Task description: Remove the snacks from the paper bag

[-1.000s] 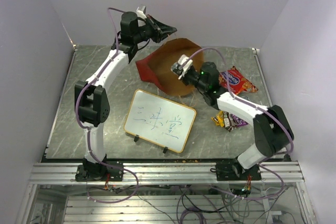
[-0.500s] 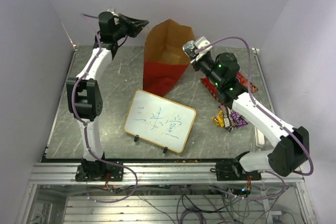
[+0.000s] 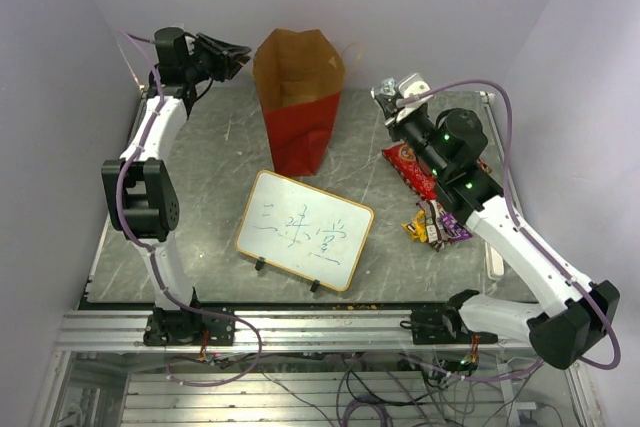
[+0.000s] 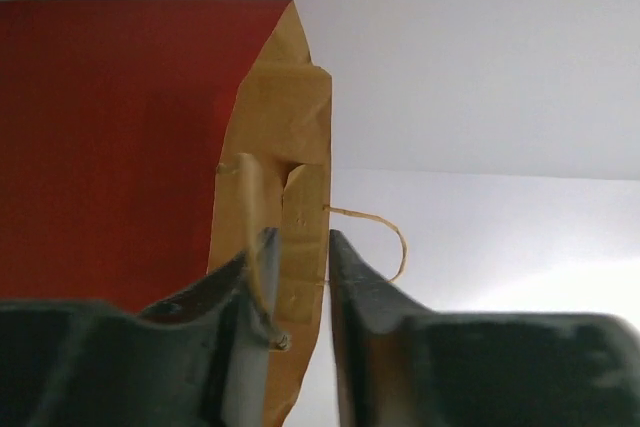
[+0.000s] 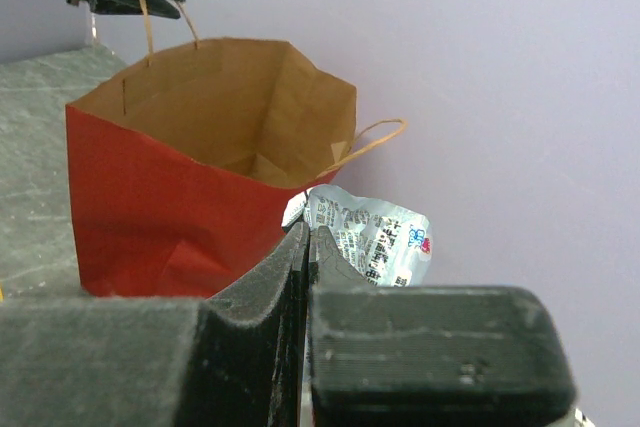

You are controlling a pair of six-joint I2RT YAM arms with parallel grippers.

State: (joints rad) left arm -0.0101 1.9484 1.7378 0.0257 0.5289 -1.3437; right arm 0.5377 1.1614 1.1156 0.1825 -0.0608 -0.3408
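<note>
Right tool (image 3: 396,95): closed on silver packet (image 3: 411,83), upper right | left tool (image 3: 240,51): slightly parted at paper bag (image 3: 298,112) rim | bag upright, between the 2 tools, left nearer

Your bag (image 3: 300,107) stands upright at the far middle of the table (image 3: 210,207), with the whiteboard (image 3: 305,230) just before it. The chip bag (image 3: 405,162) lies to the bag's right, and the packets (image 3: 435,227) nearer, right of the whiteboard. The right gripper (image 5: 305,232), beside the bag, pinches one packet (image 5: 370,232). The left gripper (image 4: 297,247) straddles the bag's left handle (image 4: 248,217).
</note>
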